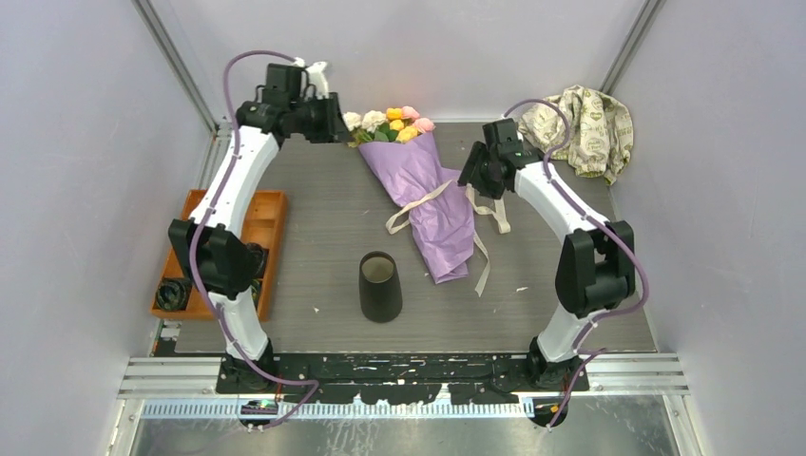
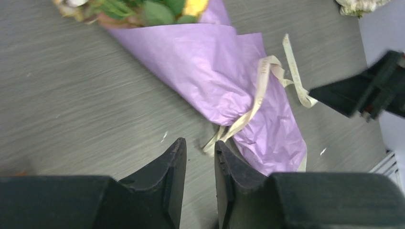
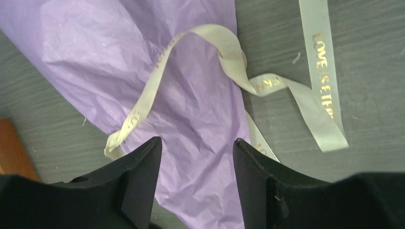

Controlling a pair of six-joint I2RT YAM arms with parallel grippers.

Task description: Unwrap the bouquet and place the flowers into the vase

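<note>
Bouquet (image 1: 430,195) lies flat on middle of table (image 1: 314,218). Blooms (image 1: 394,122) point to far wall. Purple paper (image 1: 447,228) wrapped round stems. Ribbon (image 1: 414,211) lies across paper, ends trail on table. Vase (image 1: 380,285) stands upright near bouquet's bottom end, not touching. Right gripper (image 3: 197,145) over paper and ribbon, fingers wide apart, holding nothing. Left gripper (image 2: 199,147) up near blooms, fingers a bit apart, holding nothing. Orange tray (image 1: 271,204) at left edge. Cloth (image 1: 589,123) in far right corner.
</note>
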